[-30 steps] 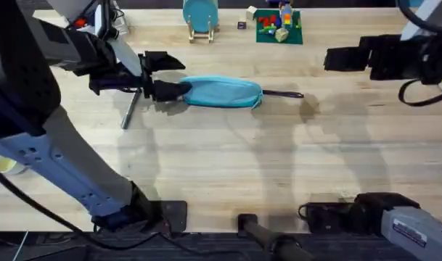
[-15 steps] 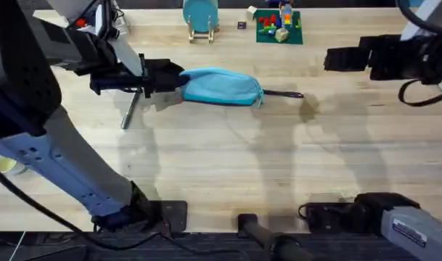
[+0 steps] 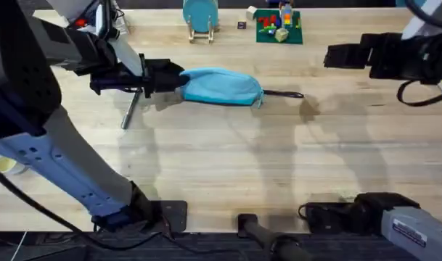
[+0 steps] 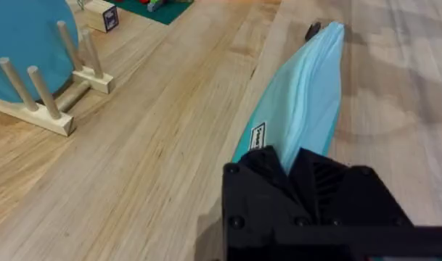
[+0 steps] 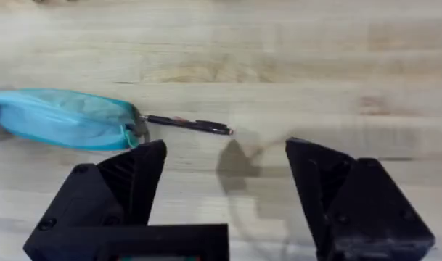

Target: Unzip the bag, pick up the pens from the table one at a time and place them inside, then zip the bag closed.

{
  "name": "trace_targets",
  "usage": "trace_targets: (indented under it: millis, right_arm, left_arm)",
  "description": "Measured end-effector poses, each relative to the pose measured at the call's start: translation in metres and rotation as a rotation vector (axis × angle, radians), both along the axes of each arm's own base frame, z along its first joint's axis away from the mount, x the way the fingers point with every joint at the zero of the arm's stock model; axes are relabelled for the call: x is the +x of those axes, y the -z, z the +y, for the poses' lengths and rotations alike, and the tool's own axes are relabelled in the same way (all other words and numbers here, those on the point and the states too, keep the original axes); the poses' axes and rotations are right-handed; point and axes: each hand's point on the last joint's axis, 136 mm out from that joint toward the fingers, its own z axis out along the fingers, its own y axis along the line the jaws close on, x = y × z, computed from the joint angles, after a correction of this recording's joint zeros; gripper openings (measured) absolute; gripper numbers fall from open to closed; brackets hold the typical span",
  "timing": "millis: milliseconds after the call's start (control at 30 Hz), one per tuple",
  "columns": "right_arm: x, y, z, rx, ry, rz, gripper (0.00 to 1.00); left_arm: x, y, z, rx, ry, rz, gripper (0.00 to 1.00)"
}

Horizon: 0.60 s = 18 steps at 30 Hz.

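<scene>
So the left gripper is sitting in the upper left of the overhead frame, fingers pinched tight on the left end of the bag, arm reaching in level from the left. The bag's lying flat on the table, light blue, looking zipped, can't tell what's inside. A dark pen is lying just beyond its right end, a grey pen lying below the gripper. The right gripper is hanging wide open at upper right, holding nothing.

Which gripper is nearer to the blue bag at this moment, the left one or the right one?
Left. The left gripper is shut on the bag at its end, touching it. The right gripper hangs open, well apart, beyond the bag's other end and the dark pen.
</scene>
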Motion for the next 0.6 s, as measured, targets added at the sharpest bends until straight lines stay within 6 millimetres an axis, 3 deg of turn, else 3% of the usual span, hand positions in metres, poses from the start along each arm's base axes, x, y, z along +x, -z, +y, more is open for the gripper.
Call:
trace_targets:
  millis: [300,600]
  right_arm:
    - [-0.005,0.004,0.005,0.057,0.047,0.036,0.997]
    - [-0.008,0.002,0.026,0.040,-0.114,0.021,0.996]
  left_arm:
    - [0.003,0.000,0.000,0.007,0.002,-0.023,0.045]
    - [0.004,0.000,0.000,0.011,0.003,-0.035,0.045]
